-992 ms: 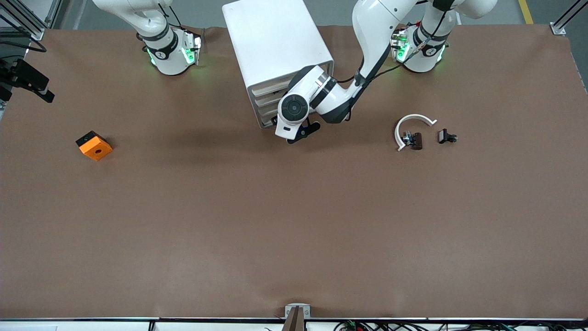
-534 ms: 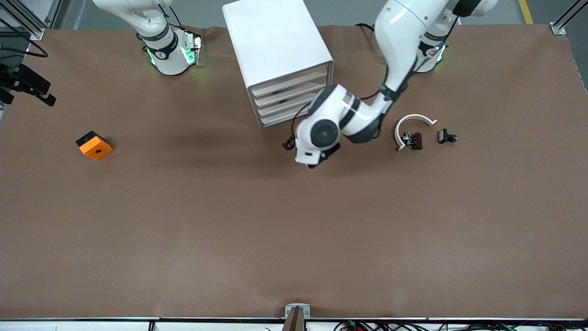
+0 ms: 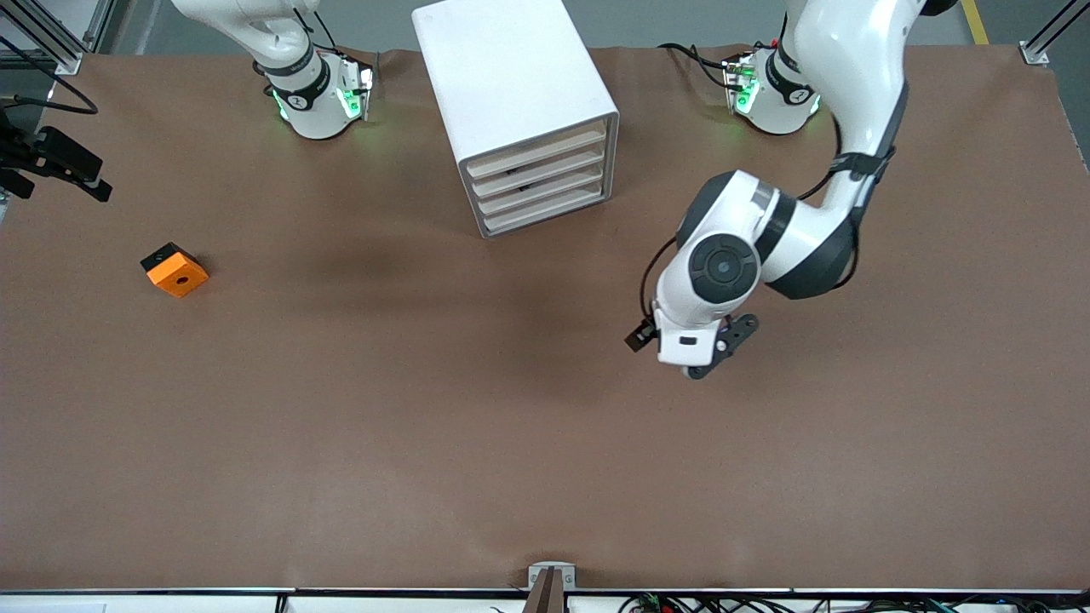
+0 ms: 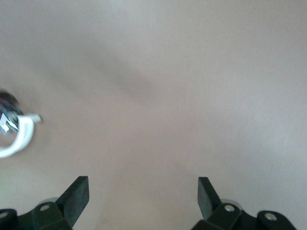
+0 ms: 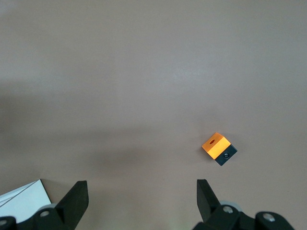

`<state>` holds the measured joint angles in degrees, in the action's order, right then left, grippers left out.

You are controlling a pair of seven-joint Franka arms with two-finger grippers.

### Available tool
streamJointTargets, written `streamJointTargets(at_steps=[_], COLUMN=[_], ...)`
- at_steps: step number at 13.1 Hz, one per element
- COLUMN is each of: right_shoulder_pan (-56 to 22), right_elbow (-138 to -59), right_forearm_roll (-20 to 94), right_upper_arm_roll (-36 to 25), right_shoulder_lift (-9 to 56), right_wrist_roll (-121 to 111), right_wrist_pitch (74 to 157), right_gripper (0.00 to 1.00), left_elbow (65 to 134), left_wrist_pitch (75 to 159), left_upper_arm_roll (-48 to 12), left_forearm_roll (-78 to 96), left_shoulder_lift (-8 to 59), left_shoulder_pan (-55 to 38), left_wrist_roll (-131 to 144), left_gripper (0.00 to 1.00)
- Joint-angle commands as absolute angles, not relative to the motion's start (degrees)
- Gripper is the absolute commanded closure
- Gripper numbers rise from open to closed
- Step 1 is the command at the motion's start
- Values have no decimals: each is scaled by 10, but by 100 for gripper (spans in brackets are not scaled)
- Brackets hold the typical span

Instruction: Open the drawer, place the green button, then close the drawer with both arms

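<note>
The white drawer cabinet stands at the table's back, and its stacked drawers look shut. My left gripper hangs over bare table, away from the cabinet and toward the left arm's end. It is open and empty in the left wrist view. A white curved piece with a dark, shiny item beside it sits at that view's edge. No green-capped button shows. My right gripper is open and empty, high over the table. Its hand is at the front view's left edge.
An orange block with a black side lies toward the right arm's end and also shows in the right wrist view. A cabinet corner shows there too. My right gripper sticks in at the table's edge. The left arm's wrist covers the clips' spot.
My left arm has swung away from the drawer fronts toward its own end of the table and now covers the white curved piece and black clips. The right arm has not moved.
</note>
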<state>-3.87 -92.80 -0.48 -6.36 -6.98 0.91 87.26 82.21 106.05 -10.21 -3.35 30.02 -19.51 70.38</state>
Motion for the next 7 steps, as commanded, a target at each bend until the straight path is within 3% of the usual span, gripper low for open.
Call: streamJointTargets(at_steps=[1,7], right_shoulder_pan=[-27,-28], right_elbow=[-914,-913], right_forearm_roll=[-8,-10], right_upper_arm_roll=[-57,-57], right_shoulder_lift=[-64,-64], right_wrist_roll=[1,1], right_wrist_pitch=[861,861], right_gripper=[0,0], left_elbow=[831,832], left_wrist_pitch=[1044,966], left_upper_arm_roll=[-104,-107], left_forearm_roll=[-52,-52], left_shoulder_lift=[250,143], left_shoulder_pan=[-154,-60], left_wrist_roll=[653,410], left_gripper=[0,0])
